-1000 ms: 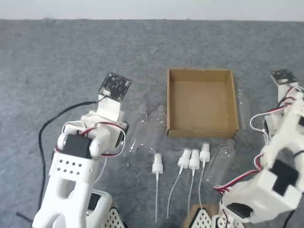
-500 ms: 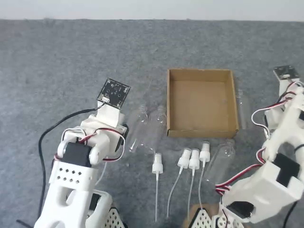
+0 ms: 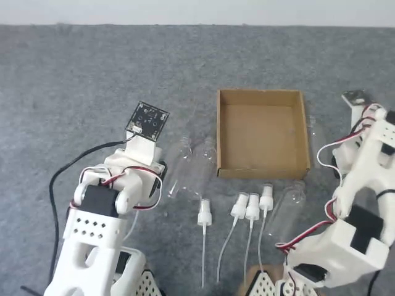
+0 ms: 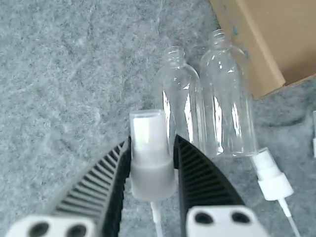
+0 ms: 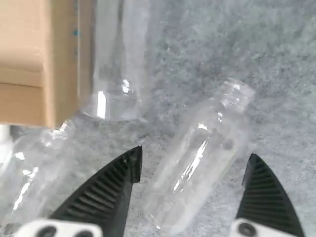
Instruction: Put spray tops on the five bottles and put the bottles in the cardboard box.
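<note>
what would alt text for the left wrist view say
The left claw grips a white spray top above a grey mat. Just beyond it two clear bottles without tops lie side by side beside a corner of the cardboard box, with a second spray top lying by their bases.

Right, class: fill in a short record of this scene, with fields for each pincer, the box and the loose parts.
Left pincer: shut on a spray top
Right pincer: open, either side of a lying bottle
Box: no bottles inside
Loose spray tops: four on the table near the box
Two bottles: lying side by side, uncapped
</note>
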`<action>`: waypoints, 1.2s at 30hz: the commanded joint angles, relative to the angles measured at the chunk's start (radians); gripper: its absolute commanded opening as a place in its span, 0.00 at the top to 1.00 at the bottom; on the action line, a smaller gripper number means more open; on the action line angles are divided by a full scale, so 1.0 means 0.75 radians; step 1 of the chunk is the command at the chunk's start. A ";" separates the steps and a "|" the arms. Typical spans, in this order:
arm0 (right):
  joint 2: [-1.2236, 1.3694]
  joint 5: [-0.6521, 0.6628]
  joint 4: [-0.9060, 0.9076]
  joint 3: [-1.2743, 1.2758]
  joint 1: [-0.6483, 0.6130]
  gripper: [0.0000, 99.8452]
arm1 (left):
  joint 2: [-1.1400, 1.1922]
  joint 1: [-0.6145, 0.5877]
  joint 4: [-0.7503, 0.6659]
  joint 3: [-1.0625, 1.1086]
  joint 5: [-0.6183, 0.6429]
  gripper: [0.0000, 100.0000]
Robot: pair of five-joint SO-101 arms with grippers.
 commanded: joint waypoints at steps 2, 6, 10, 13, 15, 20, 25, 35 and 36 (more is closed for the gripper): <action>-0.087 -0.016 -0.193 0.123 0.116 0.71 | -0.047 -0.004 -0.035 -0.001 -0.016 0.91; -0.085 -0.016 -0.300 0.227 0.136 0.71 | -0.047 -0.002 -0.035 -0.001 -0.014 0.91; -0.085 -0.016 -0.322 0.276 0.101 0.76 | -0.047 -0.002 -0.037 0.001 -0.010 0.91; -0.085 -0.008 -0.324 0.288 0.066 0.86 | -0.047 0.004 -0.037 0.001 -0.010 0.91; -0.087 -0.004 -0.322 0.288 0.058 0.93 | -0.047 0.004 -0.037 0.001 -0.010 0.91; -0.122 0.070 -0.277 0.205 0.062 0.99 | -0.047 0.004 -0.039 0.001 -0.014 0.91; -0.273 0.078 -0.017 -0.008 0.046 0.99 | -0.047 0.006 -0.072 0.001 -0.012 0.91; -0.903 -0.258 0.249 -0.076 -0.568 0.99 | -0.051 -0.008 -0.084 -0.073 -0.006 0.91; -0.948 -0.293 0.234 -0.045 -0.668 0.99 | -0.051 -0.008 -0.063 -0.111 -0.006 0.91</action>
